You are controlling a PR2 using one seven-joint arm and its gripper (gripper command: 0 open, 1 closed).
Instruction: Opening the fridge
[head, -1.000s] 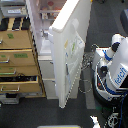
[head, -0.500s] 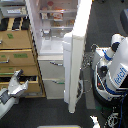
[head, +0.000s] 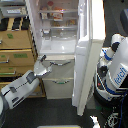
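Since 0.5 s ago the arm (head: 20, 89) has reached farther up from the exterior view's lower left corner, so its hand (head: 41, 64) now sits higher, at the fridge's lower front, and the fridge door (head: 89, 55) shows more of its edge than before. Starting at the exterior view's left, the tan wooden cabinet (head: 16, 47) with green labels stands behind and beside the hand, its lower drawers closed behind the arm's grey and white forearm. The hand itself is grey and small in the frame; its fingers look slightly spread, but the picture is too blurred to tell for certain whether they are apart or pressed together, and nothing is seen pinched in them. It lies just at the left end of the upper of the 2 lower drawers (head: 60, 70), close to that drawer's silver bar handle (head: 61, 63); whether it touches is unclear. Above the hand the fridge (head: 55, 35) stands open, its white shelves holding small items that cannot be made out. To the hand's right the tall door swings out toward the camera, seen nearly edge-on. Beyond the door, well apart from the hand, stands a white robot body (head: 114, 70) with blue lettering.
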